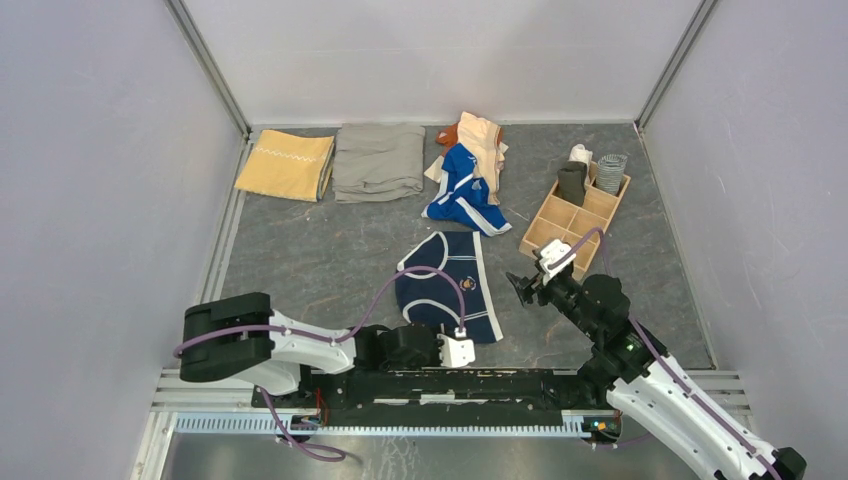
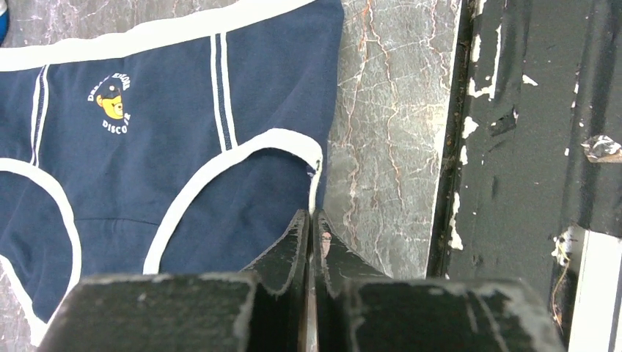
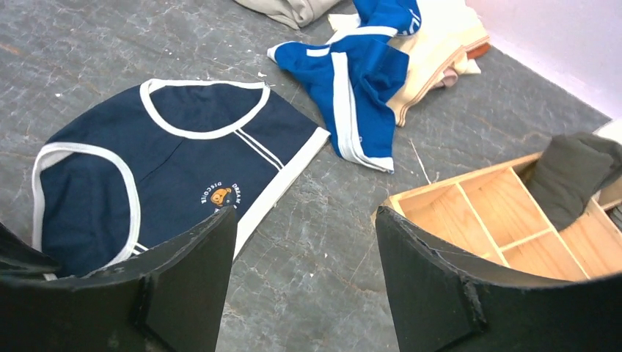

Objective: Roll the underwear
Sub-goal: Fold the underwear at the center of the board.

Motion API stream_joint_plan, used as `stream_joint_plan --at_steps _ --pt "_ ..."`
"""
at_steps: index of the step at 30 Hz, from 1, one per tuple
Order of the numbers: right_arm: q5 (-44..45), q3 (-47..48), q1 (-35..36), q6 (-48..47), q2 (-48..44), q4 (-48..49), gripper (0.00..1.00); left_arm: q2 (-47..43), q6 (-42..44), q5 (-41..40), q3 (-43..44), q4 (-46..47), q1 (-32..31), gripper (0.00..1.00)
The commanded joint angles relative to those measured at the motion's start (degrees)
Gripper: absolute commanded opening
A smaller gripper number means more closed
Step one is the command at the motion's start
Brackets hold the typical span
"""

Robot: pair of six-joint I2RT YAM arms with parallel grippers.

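The navy briefs (image 1: pixel 445 285) lie flat at centre frame. The left gripper (image 2: pixel 313 218) is clenched at their near leg trim; I cannot tell whether cloth is pinched. The right gripper (image 3: pixel 304 220) hangs released just right of them, near the tray (image 1: pixel 560 212).

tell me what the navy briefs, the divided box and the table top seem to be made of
The navy briefs: soft knit fabric, likely cotton, matte; they lie limp, with sewn white trim.
The divided box: pale, unfinished-looking wood, perhaps plywood; grain shows.
The table top: hard grey surface with marble-like veins and a faint sheen; stone or printed laminate, cannot tell.
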Motion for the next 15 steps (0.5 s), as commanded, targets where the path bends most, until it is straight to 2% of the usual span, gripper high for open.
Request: stream_joint_plan --at_steps 1,3,7,11,15 --pt "-6.09 -4.95 -0.01 -4.69 -2.11 11.00 0.73 -5.14 -3.10 1.38 -2.42 1.27 -0.30 0.05" --pt "-10.40 -5.98 -0.04 -6.41 -1.50 11.14 0.70 -7.29 -4.39 1.49 -4.35 2.18 -0.23 0.02" --pt "-19.43 -5.20 1.22 -12.62 0.69 5.25 0.67 -10.47 -5.53 1.19 -7.32 3.81 -0.25 0.02" --pt "-18.20 -3.58 8.62 -22.70 2.54 -3.51 0.66 -11.93 -5.49 1.47 -8.19 4.39 -0.29 0.02" --pt "-18.01 -4.08 12.47 -26.67 3.21 -5.26 0.66 -13.14 -5.48 1.46 -8.81 4.73 -0.22 0.02"
